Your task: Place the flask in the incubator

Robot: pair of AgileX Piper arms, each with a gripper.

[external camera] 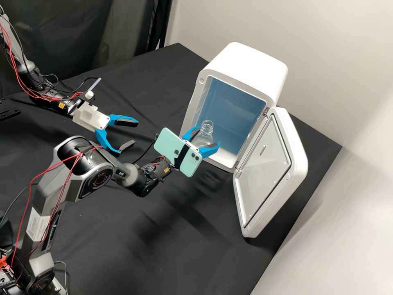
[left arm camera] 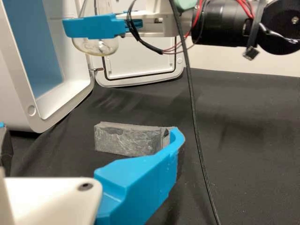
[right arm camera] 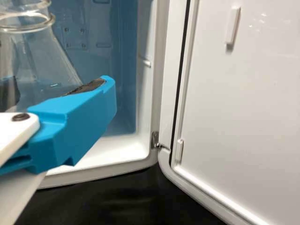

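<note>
**So: flask pinched in the right fingers, right at the open incubator**

Basically the high view gives the layout. The right gripper (external camera: 203, 140) has both blue fingers closed in on the flask (external camera: 206, 132), one on each side of the glass. The incubator (external camera: 245, 69) opening sits just past the fingertips, and its door (external camera: 270, 172) is swung wide off to one side of them.

The left wrist view adds the height: the flask (left arm camera: 96, 43) hangs in the air, its base well clear of the bench (left arm camera: 243, 140). One finger (left arm camera: 93, 26) crosses it and the door is behind.

The right wrist view gets close. The dark pad of its own finger (right arm camera: 70, 122) sits alongside the flask wall (right arm camera: 33, 61), with the blue chamber straight beyond. Can't tell whether the glass has crossed the front frame.

The left gripper (external camera: 133, 132) is well apart from the flask, fingers spread wide with nothing between them.

The surface is black cloth all over. There's a white wall (external camera: 327, 49) beyond the incubator and a dark curtain (external camera: 61, 32) behind the left arm
</note>
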